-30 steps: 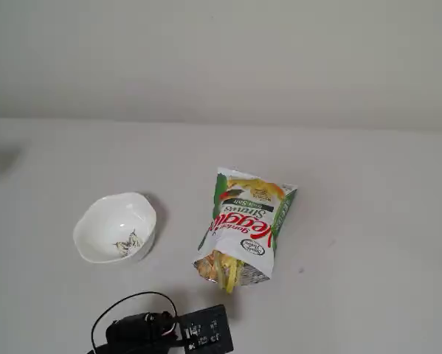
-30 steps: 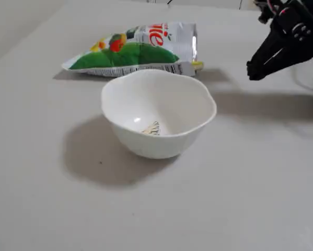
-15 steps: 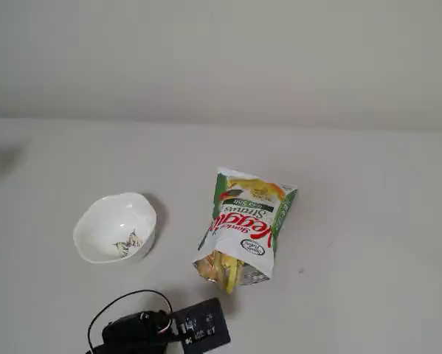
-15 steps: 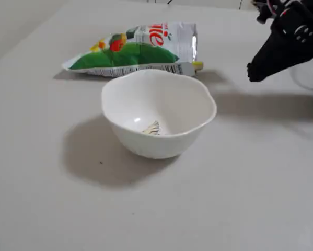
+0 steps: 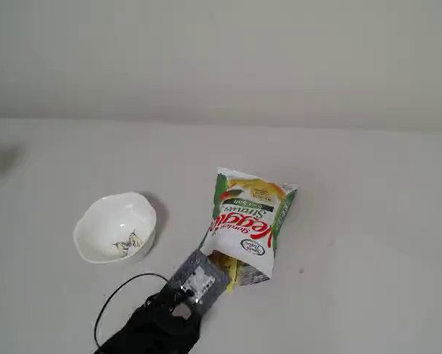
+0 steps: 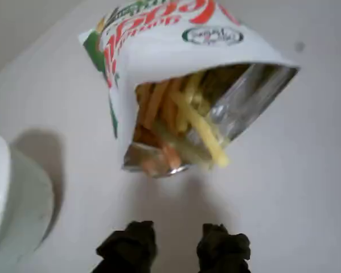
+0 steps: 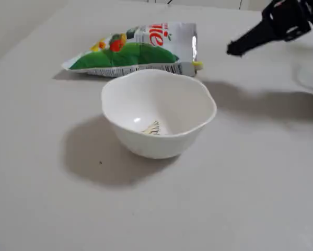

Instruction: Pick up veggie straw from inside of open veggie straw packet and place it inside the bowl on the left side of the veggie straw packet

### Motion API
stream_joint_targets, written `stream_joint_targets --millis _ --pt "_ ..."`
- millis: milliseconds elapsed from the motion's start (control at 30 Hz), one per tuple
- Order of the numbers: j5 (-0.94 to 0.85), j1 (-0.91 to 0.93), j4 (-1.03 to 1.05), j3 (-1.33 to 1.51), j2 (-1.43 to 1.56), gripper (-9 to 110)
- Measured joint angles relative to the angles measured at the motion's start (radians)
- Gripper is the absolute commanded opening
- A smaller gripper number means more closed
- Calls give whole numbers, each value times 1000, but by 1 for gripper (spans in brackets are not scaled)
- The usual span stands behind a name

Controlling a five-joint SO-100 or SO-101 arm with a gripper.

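Wrist view, left to right. Bowl [image 6: 13,205] at 9 o'clock edge, empty of straws in fixed view, resting on worktop [image 6: 307,187]. Fingers [image 6: 127,245] at 6 o'clock, apart, holding nothing (gap between dark tips plainly open). Veggie straw packet [image 6: 159,40] at 12 o'clock, mouth open toward fingers. Veggie straw [image 6: 204,132] pokes out of mouth, up from fingers at about 1 o'clock, apart from them; long axis runs 11-to-5, free end nearest right fingertip. My guess: straight reach forward, slight rightward shift.
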Motion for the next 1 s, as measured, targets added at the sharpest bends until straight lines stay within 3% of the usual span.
stream_joint_targets --millis 433,1000 --pt "-54 57 -258 -431 -854 13" --pt "-67 84 -376 -591 -1226 12"
